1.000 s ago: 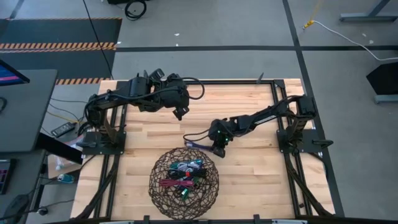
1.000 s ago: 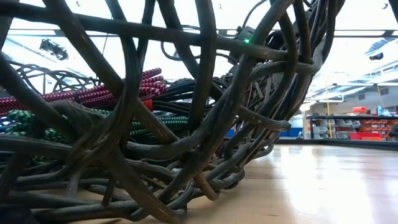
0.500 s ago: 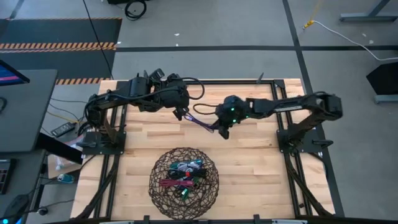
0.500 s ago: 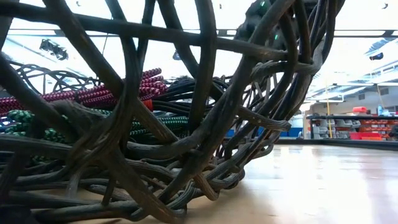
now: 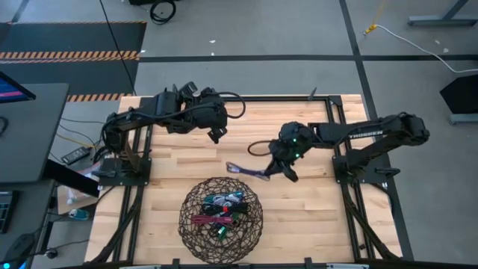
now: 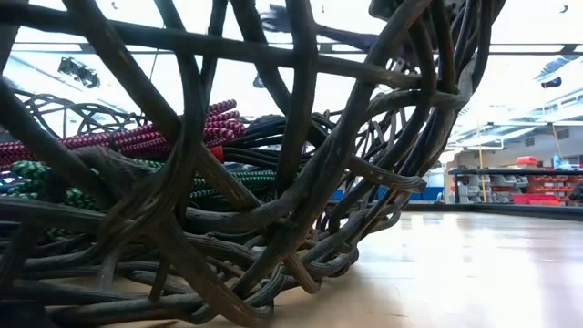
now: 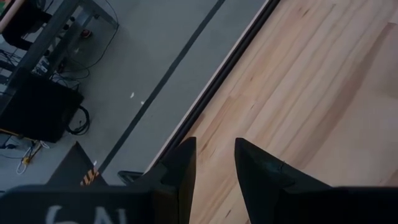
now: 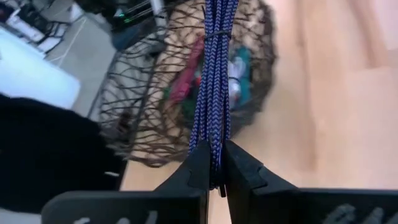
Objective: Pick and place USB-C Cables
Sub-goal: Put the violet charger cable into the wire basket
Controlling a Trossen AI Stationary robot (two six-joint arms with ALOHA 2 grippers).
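A purple-blue braided USB-C cable bundle (image 5: 249, 172) (image 8: 212, 87) is shut in my right gripper (image 5: 286, 170) (image 8: 214, 174) over the table's middle, just beyond the basket. It also shows high up in the low view (image 6: 321, 33). The round dark wire-mesh basket (image 5: 258, 217) (image 8: 140, 93) (image 6: 301, 137) stands near the table's near edge. Inside lie several cables (image 5: 216, 213), among them a maroon one (image 6: 137, 137) and a teal one (image 6: 36, 173). My left gripper (image 5: 216, 133) (image 7: 214, 152) hovers open near the table's far left part, touching nothing. My right gripper pinches the purple-blue cable bundle by one end (image 8: 214, 152) between its two fingers (image 8: 198, 169). The fingers lie along the bundle. The bundle is lifted clear and sticks out from the fingertips toward the table's left, its free end (image 5: 231, 166) over the basket's far rim.
Bare wooden table (image 5: 314, 217) lies right of the basket and around the far side. Dark frame rails (image 5: 351, 202) run along the table's sides. Grey floor (image 7: 143, 74) lies beyond the far edge.
My right gripper, shut on the purple-blue cable throughout, rose from just beyond the basket's far rim and swung toward the far edge. It then came back toward the near right. The cable went with it, lifted clear, its free end still pointing left.
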